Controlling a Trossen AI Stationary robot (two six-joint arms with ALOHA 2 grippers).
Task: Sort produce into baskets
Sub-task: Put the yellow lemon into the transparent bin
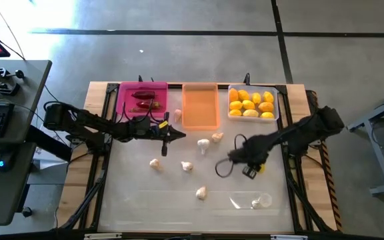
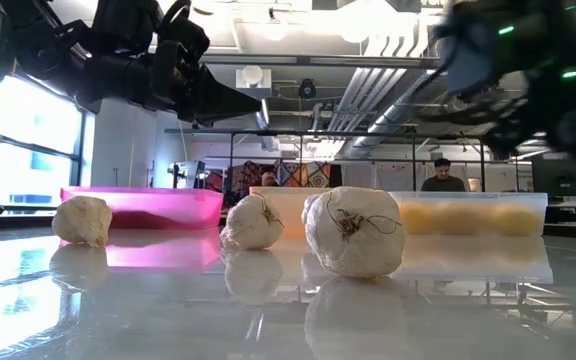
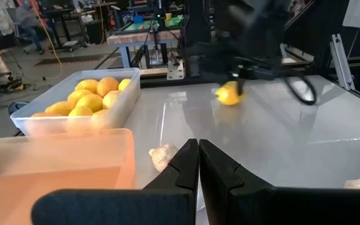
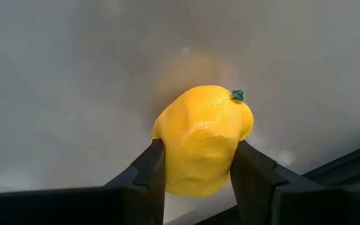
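My right gripper (image 1: 251, 168) is shut on a yellow lemon (image 4: 202, 140) low over the table's right half, in front of the clear basket (image 1: 276, 115), which holds several lemons. My left gripper (image 1: 179, 135) is shut and empty, hovering in front of the orange basket (image 1: 200, 107); it also shows in the left wrist view (image 3: 199, 156). The pink basket (image 1: 127, 100) holds dark red chili peppers (image 1: 145, 100). Several garlic bulbs lie on the table, among them three in the low view (image 2: 353, 232), (image 2: 253, 222), (image 2: 83, 220). My right gripper pinches the lemon between its two fingers (image 4: 150, 169), one on each side of its lower half (image 4: 167, 162). The fingers come from above, slanting down. The lemon's end with the green stem nub (image 4: 237, 95) points away from the gripper, toward the table.
Garlic bulbs lie loose at the table's middle (image 1: 203, 143), (image 1: 187, 167), (image 1: 155, 163) and nearer the front (image 1: 201, 193). One more (image 1: 177, 117) lies between the pink and orange baskets. A clear plastic scrap (image 1: 252, 200) lies near the front right. A person (image 2: 442, 175) stands in the room behind.
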